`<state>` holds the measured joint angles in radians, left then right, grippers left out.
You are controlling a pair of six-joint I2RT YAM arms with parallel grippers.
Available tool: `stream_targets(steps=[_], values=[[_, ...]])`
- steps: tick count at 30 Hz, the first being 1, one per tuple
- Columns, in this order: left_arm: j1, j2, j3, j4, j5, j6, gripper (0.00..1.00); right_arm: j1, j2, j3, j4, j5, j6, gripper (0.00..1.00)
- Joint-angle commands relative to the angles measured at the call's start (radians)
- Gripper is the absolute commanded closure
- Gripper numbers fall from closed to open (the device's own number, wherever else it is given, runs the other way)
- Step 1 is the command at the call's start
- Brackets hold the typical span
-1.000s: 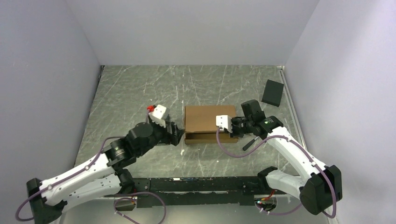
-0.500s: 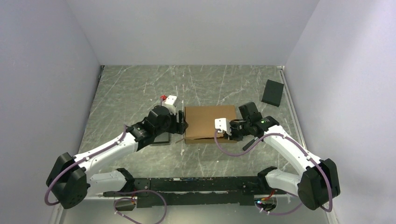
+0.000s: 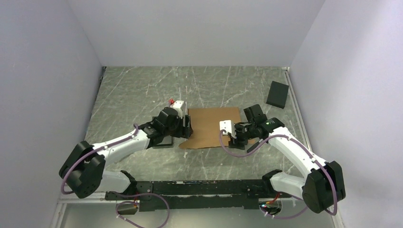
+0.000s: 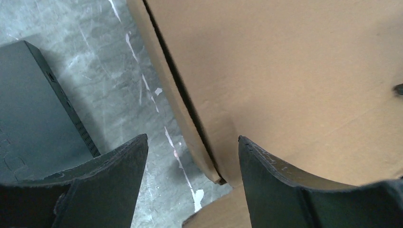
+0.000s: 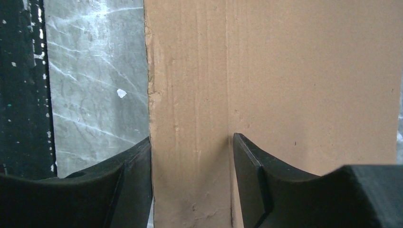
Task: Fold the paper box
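Note:
The paper box (image 3: 209,124) is plain brown cardboard lying mid-table, its near flap spread flat toward the front edge. My left gripper (image 3: 186,130) is at the box's left edge. In the left wrist view it (image 4: 191,138) stands open, astride a rounded flap corner (image 4: 209,156) that touches neither finger. My right gripper (image 3: 236,136) hovers over the box's near right part. In the right wrist view it (image 5: 191,138) is open, with a narrow cardboard strip (image 5: 187,95) showing between its fingers, beside a fold line.
A black rectangular block (image 3: 278,94) lies at the back right by the wall. A dark flat block (image 3: 164,140) sits under the left arm, seen as a dark block (image 4: 38,109) in the left wrist view. Grey walls enclose the marbled table (image 3: 142,90).
My right gripper went from shut to open, and the box's near flap dropped flat toward the front. The left arm came down at the box's left edge.

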<state>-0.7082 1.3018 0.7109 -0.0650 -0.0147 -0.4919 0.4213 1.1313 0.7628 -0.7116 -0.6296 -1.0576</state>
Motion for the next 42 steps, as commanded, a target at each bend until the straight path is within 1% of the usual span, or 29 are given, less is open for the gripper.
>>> stream_targets(steps=[1,8,12,14,16,18,19,22,24,25,29,32,35,39,42], values=[[0.006,0.035,0.027,0.011,0.017,-0.014,0.26,-0.029,-0.01,0.038,-0.076,-0.094,0.008,0.39],[0.008,0.077,0.054,-0.019,0.018,-0.019,0.25,-0.098,-0.034,0.091,-0.166,-0.241,-0.022,0.29],[0.01,0.087,0.061,-0.025,0.017,-0.022,0.25,-0.152,-0.054,0.113,-0.204,-0.32,-0.031,0.28],[0.01,0.089,0.064,-0.028,0.018,-0.023,0.25,-0.183,-0.06,0.124,-0.189,-0.348,0.005,0.29],[0.009,0.09,0.066,-0.03,0.018,-0.023,0.25,-0.215,-0.066,0.126,-0.134,-0.352,0.088,0.3],[0.01,0.09,0.068,-0.032,0.018,-0.024,0.25,-0.244,-0.081,0.109,-0.021,-0.308,0.229,0.34],[0.011,0.09,0.07,-0.033,0.018,-0.023,0.25,-0.257,-0.09,0.095,0.062,-0.272,0.324,0.38],[0.01,0.091,0.07,-0.033,0.018,-0.023,0.25,-0.29,-0.09,0.058,0.19,-0.144,0.461,0.55],[0.011,0.091,0.07,-0.032,0.021,-0.024,0.25,-0.298,-0.067,0.048,0.225,-0.078,0.501,0.67],[0.011,0.091,0.07,-0.032,0.022,-0.025,0.25,-0.299,-0.05,0.048,0.23,-0.048,0.51,0.71],[0.012,0.09,0.069,-0.029,0.025,-0.026,0.25,-0.299,0.055,0.064,0.191,0.043,0.485,0.81],[0.013,0.089,0.07,-0.028,0.029,-0.027,0.25,-0.297,0.154,0.093,0.133,0.085,0.464,0.85],[0.015,0.088,0.067,-0.025,0.033,-0.029,0.24,-0.296,0.216,0.112,0.107,0.114,0.466,0.86],[0.016,0.081,0.061,-0.022,0.038,-0.034,0.24,-0.291,0.224,0.118,0.107,0.116,0.477,0.86],[0.018,0.074,0.055,-0.022,0.044,-0.041,0.24,-0.292,0.214,0.126,0.1,0.086,0.485,0.84]])
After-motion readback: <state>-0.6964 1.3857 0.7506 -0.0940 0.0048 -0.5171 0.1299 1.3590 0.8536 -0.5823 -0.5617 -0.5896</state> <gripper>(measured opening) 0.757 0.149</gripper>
